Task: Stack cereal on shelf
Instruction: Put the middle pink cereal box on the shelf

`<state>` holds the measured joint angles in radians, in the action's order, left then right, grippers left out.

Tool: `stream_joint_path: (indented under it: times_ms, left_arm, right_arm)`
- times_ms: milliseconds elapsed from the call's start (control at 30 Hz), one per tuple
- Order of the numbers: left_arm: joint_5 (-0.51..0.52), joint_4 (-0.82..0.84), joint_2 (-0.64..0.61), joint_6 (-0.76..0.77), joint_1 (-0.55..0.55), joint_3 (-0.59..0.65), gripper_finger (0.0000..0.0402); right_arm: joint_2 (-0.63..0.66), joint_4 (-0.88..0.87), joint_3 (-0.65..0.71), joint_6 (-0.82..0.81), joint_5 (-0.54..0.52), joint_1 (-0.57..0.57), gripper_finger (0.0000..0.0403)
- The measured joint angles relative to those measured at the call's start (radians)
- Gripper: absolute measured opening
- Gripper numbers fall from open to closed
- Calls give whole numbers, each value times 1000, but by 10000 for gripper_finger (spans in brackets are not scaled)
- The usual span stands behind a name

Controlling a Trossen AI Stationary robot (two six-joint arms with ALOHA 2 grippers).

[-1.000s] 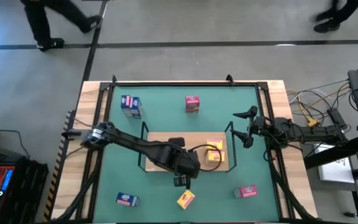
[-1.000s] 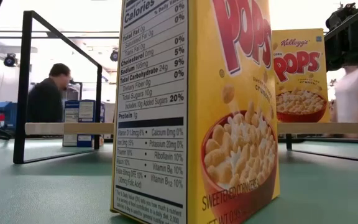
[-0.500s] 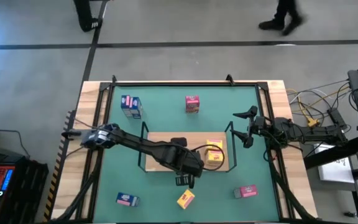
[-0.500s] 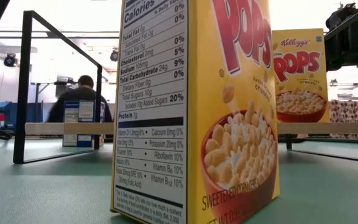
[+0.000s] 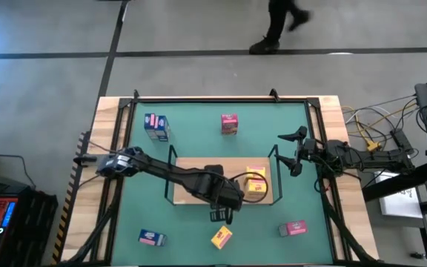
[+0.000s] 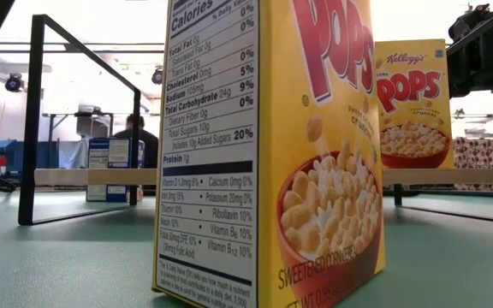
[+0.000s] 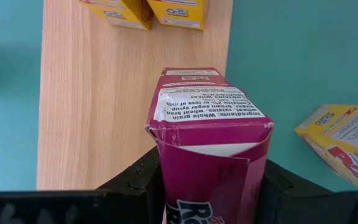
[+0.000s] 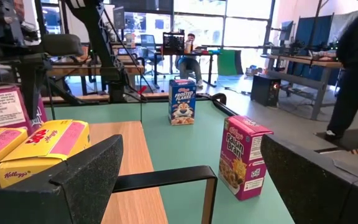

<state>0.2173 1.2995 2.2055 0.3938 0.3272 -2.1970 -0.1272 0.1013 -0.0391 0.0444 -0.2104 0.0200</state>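
The left gripper (image 7: 211,186) pinches a magenta cereal box (image 7: 209,134) between its two dark fingers (image 7: 135,182), holding it over the near edge of the light-wood shelf (image 5: 191,187) at the middle of the green worktop (image 5: 199,137). Two yellow boxes (image 5: 256,183) stand side by side on the shelf's right end. On the worktop in front of the shelf are a blue box (image 5: 152,237), an upright yellow box (image 5: 222,237) and a pink box (image 5: 293,228); behind it stand an upright blue box (image 5: 156,127) and an upright magenta box (image 5: 230,124). The right gripper (image 5: 296,152) waits with its fingers spread wide, just beside the shelf's right rail (image 5: 273,158). A person (image 5: 280,22) walks on the floor beyond the worktop.
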Motion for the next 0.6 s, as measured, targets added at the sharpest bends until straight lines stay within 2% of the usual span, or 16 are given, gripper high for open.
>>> stream_joint_path:
  times_ms: [600]
  left_arm:
    - [-11,-32,-1,28,-2,32,145]
  right_arm:
    - [0,0,0,0,0,0,370]
